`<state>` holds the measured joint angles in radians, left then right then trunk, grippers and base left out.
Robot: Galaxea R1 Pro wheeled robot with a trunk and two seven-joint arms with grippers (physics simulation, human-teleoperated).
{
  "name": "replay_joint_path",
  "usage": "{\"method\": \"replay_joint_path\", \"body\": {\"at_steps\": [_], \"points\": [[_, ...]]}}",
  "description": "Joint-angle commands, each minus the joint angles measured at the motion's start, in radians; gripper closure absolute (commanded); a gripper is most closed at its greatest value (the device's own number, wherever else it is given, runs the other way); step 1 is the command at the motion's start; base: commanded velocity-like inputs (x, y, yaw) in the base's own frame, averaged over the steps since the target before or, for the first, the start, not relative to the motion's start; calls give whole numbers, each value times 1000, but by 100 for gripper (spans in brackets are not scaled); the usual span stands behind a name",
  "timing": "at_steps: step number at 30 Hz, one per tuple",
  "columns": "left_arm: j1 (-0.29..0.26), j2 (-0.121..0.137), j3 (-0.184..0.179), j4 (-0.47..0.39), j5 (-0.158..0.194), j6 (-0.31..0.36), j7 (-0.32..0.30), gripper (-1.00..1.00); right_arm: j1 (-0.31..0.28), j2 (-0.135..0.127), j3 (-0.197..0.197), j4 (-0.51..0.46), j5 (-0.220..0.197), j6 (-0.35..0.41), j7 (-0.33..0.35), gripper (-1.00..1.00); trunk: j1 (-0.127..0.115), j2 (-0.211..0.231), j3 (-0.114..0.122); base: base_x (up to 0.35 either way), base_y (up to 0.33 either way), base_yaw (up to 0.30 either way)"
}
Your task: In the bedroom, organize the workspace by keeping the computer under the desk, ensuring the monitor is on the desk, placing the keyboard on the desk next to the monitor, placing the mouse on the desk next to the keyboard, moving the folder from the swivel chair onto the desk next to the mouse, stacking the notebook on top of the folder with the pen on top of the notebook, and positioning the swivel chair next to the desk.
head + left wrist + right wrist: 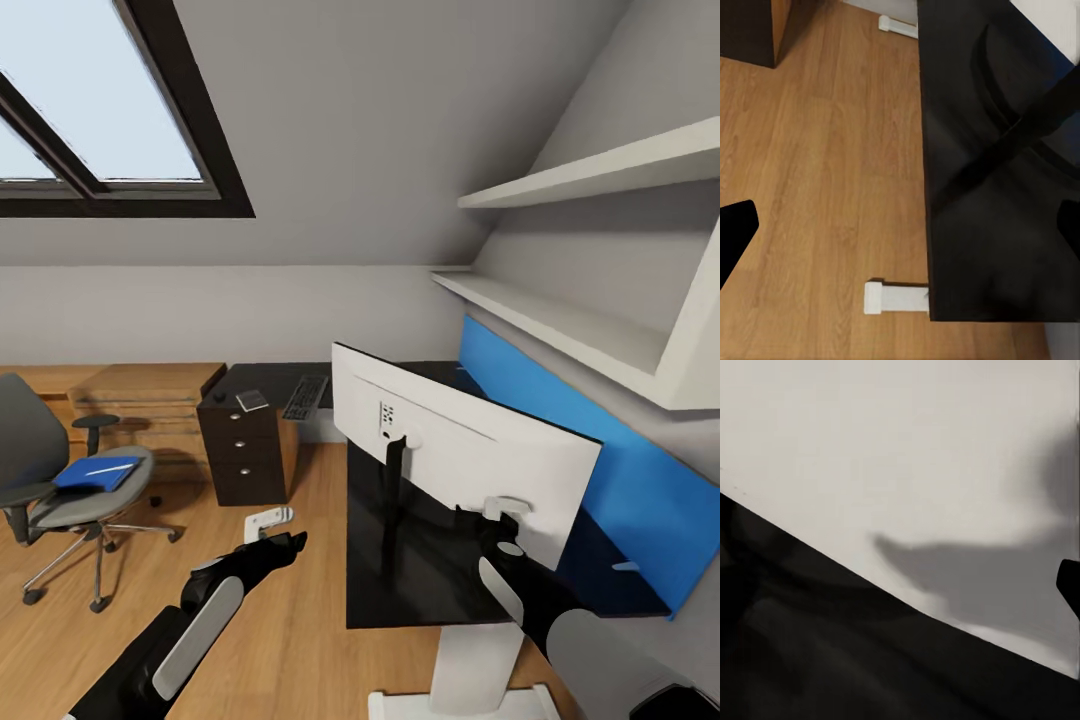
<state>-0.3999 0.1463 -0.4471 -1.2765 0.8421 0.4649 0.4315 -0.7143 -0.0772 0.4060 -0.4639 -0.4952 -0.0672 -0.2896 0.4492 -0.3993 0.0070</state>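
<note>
Head view, right gripper (pixel 503 512) at the white back of the monitor (pixel 455 445) on the glossy black desk (pixel 400 560), grip unclear, left gripper (pixel 283 545) over wood floor (pixel 300 640), opening indiscernible, blue folder (pixel 97 473) on grey swivel chair (pixel 60 480).

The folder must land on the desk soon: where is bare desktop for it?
Bare black top lies on the desk in front of the monitor, toward its near edge. The far wing by the keyboard and the notebook is crowded.
</note>
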Motion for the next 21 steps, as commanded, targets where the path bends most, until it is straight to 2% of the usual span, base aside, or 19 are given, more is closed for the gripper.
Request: {"method": "replay_joint_path", "body": {"at_steps": [1,7,8,9,11,13,15,17,19,20,21], "points": [[-1,1,-3,-1,11,0,10,-100,-1,-1,8,0,-10,-5,-6,-100,1,-1,0,207,-190,0],[-1,2,1,-1,10,-1,10,-100,-1,-3,6,1,-11,-5,-9,-100,1,-1,0,82,-76,0],[-1,3,9,-1,10,-1,10,-100,-1,-4,6,1,-11,-5,-9,-100,1,-1,0,168,-66,0],[-1,5,35,-1,9,-1,9,-100,-1,-4,5,2,-11,-5,-8,-100,1,-1,0,255,-102,0],[-1,5,55,-1,9,-1,8,-100,-1,-4,4,5,-11,-7,-8,-100,1,-1,0,207,-84,0],[-1,10,62,-1,10,0,8,-100,-1,-7,2,7,-12,-9,-8,-100,1,-1,0,104,-43,0],[-1,33,69,-1,12,-1,6,-100,-1,-28,-4,9,-17,-9,-7,-100,1,-1,0,37,-14,0],[-1,39,77,-1,11,-1,6,-100,-1,-33,-5,9,-18,-9,-7,-100,1,-1,0,72,-5,0],[-1,42,99,-1,10,-1,4,-100,-1,-39,-5,10,-18,-9,-7,-100,1,-1,0,200,-2,0],[-1,43,136,-1,10,1,3,-100,-1,-47,-8,10,-18,-9,-6,-100,1,-1,0,275,-1,0],[-1,43,143,-1,10,1,2,-100,-1,-48,-9,10,-19,-9,-6,-100,1,-1,0,277,-1,0]]}}
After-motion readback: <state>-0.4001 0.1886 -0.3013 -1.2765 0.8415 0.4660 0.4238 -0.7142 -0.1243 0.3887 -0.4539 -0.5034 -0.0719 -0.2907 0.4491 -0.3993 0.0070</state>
